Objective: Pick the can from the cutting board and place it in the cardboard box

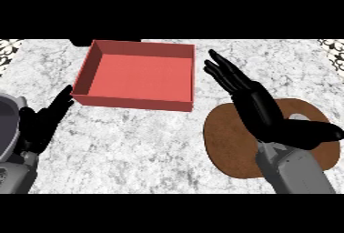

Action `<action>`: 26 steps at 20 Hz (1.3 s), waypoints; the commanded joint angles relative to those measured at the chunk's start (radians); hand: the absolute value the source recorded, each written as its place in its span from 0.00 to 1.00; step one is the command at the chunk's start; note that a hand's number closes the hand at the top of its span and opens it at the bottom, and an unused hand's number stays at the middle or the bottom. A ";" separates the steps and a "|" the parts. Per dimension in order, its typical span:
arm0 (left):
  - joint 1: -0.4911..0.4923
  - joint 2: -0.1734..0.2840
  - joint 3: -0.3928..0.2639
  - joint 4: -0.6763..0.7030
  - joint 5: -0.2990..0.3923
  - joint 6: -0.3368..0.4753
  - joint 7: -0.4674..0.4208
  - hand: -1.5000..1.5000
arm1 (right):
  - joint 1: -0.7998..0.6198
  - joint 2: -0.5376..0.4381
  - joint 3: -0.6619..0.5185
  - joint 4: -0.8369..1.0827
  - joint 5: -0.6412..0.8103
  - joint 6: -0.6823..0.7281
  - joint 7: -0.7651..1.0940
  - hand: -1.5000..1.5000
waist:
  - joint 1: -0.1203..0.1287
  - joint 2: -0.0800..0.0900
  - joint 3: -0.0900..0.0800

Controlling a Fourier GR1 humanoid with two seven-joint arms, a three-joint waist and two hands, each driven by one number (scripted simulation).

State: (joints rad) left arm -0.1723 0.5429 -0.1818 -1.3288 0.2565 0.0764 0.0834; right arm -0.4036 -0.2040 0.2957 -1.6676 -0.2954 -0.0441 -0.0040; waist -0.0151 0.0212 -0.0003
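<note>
From the head view, the white-and-grey marbled tabletop (148, 145) carries a red, open-topped, shallow rectangular box (138, 75) at the far centre-left, and a round brown wooden cutting board (225, 145) at the near right. The box looks red rather than plain cardboard, and nothing shows inside it.

The robot's right hand (259, 107) is over the cutting board's far-left part, fingers straight and stretched toward the far left, the fingertips reaching near the box's right wall. Its thumb juts to the right across the board. Its fingers are apart and hold nothing that I can see.

The can (300, 118) is mostly hidden: only a small pale patch shows on the board just beyond the thumb, and I take that for the can's top, though I cannot be certain. If so, it stands to the right of the palm, not between fingers and thumb.

The left hand (40, 123) rests at the near left edge, fingers relaxed and spread, the fingertips close beside the box's near-left corner.

The risk, as I judge it, is the hand closing on air, or the thumb nudging the can and tipping it, because the fingers lie past and left of it.
</note>
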 commanded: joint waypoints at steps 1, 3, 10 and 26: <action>-0.036 -0.048 -0.004 0.014 -0.074 0.051 0.026 0.50 | 0.019 -0.048 -0.099 0.046 -0.017 0.061 -0.025 0.00 | 0.013 -0.020 0.001; 0.055 -0.018 0.012 -0.045 -0.079 0.083 -0.049 0.50 | -0.026 -0.088 -0.192 0.057 0.011 -0.045 0.010 0.00 | 0.021 -0.023 0.001; 0.093 -0.049 0.007 -0.101 -0.100 0.161 -0.039 0.50 | 0.064 -0.275 -0.374 0.244 0.254 -0.329 0.122 0.00 | 0.012 -0.025 0.001; 0.159 -0.093 -0.010 -0.183 -0.182 0.211 -0.013 0.50 | 0.193 -0.746 -0.246 0.071 0.333 0.231 0.363 0.00 | 0.011 -0.027 -0.004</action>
State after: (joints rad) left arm -0.0178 0.4442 -0.1932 -1.5005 0.0780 0.2929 0.0654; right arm -0.2132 -0.8198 0.0020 -1.5587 0.0364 0.0183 0.2483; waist -0.0070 -0.0042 -0.0027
